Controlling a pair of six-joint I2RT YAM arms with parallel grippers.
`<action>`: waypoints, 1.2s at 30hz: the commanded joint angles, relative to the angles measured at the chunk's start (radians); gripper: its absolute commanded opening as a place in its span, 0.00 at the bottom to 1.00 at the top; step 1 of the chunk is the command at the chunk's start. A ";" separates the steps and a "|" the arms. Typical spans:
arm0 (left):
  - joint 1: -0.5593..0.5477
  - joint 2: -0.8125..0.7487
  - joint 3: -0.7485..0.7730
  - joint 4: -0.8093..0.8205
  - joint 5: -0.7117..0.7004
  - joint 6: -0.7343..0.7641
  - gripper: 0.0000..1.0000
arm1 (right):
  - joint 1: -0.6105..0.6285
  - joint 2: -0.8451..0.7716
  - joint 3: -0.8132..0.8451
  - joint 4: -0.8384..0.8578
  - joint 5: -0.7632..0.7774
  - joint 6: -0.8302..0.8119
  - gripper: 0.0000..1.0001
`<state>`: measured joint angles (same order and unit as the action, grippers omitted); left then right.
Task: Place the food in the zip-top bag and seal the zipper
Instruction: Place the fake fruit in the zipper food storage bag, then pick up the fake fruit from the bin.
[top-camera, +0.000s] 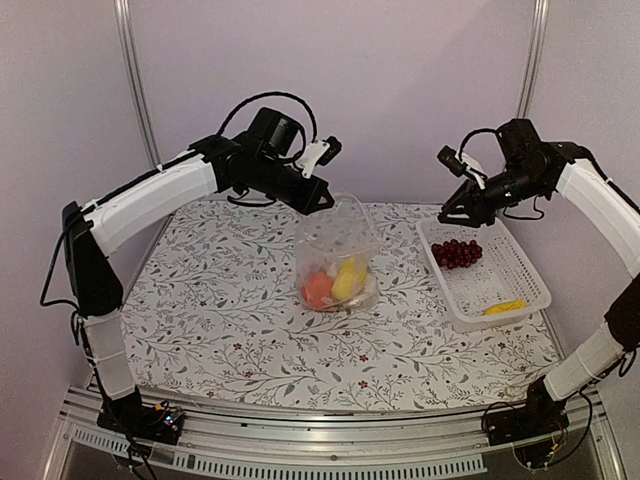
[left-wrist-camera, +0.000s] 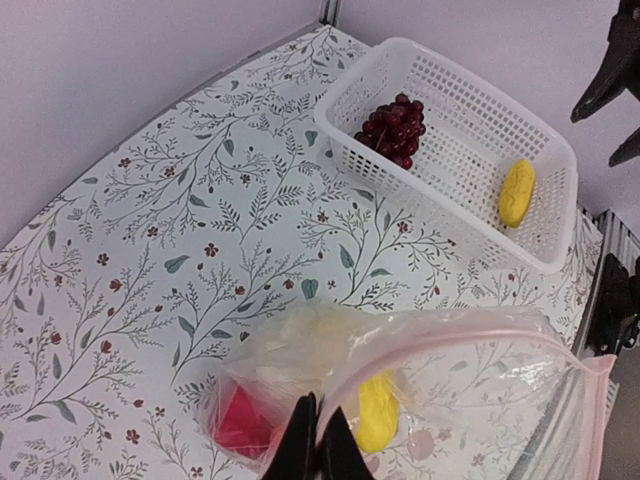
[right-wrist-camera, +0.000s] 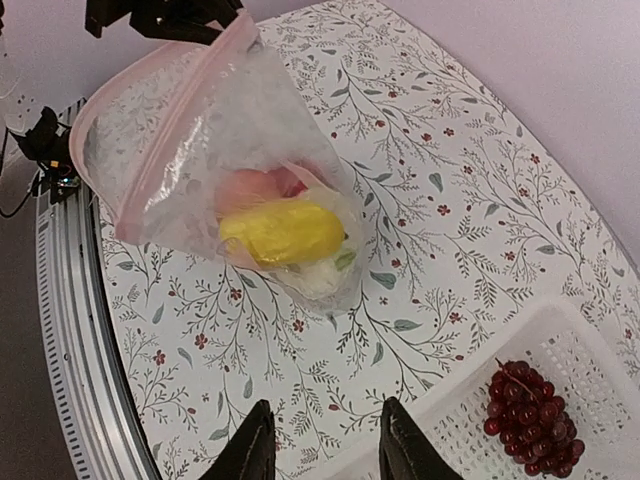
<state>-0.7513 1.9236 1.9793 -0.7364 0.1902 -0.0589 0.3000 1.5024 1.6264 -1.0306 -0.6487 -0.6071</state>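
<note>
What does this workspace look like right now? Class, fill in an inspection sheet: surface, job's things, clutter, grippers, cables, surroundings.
Surface: floral-patterned table.
Job's things: zip-top bag held upright, mouth open, with an orange piece and a yellow piece among the food inside; grape bunch and corn cob lie in the white basket.
Clutter: nothing seen.
Grippers: left gripper shut on the bag's rim; right gripper open, empty, raised near the basket's edge.
Cables: black cable loops over the left wrist.
Surroundings: pale walls, metal post.
</note>
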 joint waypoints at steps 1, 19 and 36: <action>0.010 -0.055 -0.072 0.049 -0.006 -0.017 0.02 | -0.120 -0.031 -0.126 -0.054 0.040 -0.052 0.36; 0.010 -0.064 -0.096 0.064 0.002 -0.035 0.00 | -0.282 0.043 -0.382 -0.048 0.491 -0.378 0.60; 0.009 -0.090 -0.151 0.091 0.004 -0.058 0.01 | -0.290 0.086 -0.551 0.065 0.751 -0.577 0.81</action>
<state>-0.7513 1.8717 1.8515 -0.6621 0.1932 -0.1059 0.0174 1.5654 1.0882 -1.0088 0.0338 -1.1278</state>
